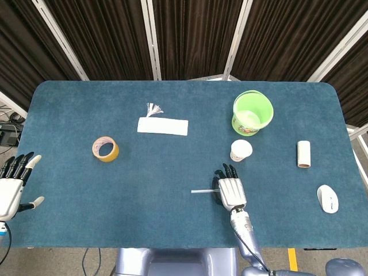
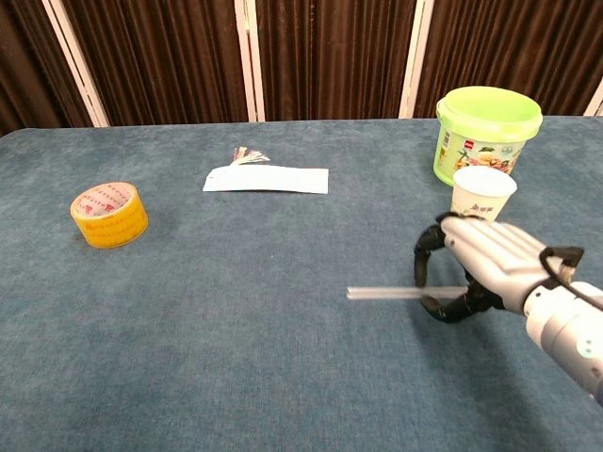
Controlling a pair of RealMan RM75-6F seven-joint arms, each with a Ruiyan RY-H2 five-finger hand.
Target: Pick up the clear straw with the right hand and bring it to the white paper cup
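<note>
Low in the frame, right of centre, the right robot hand [image 2: 480, 268] has its fingers curled around one end of the clear straw [image 2: 384, 294], which pokes out level to the left above the blue desk [image 1: 172, 167]. At the lower left edge the left robot hand [image 1: 11, 187] sits spread and holding nothing. Just beyond the right robot hand stands the white paper cup [image 2: 482, 195], with a green bucket [image 2: 487, 132] behind it toward the upper right.

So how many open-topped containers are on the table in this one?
2. A lime green plastic bucket stands at the far right of the blue table, and a white paper cup stands just in front of it, close beyond the right hand. Nothing seems hidden.
</note>
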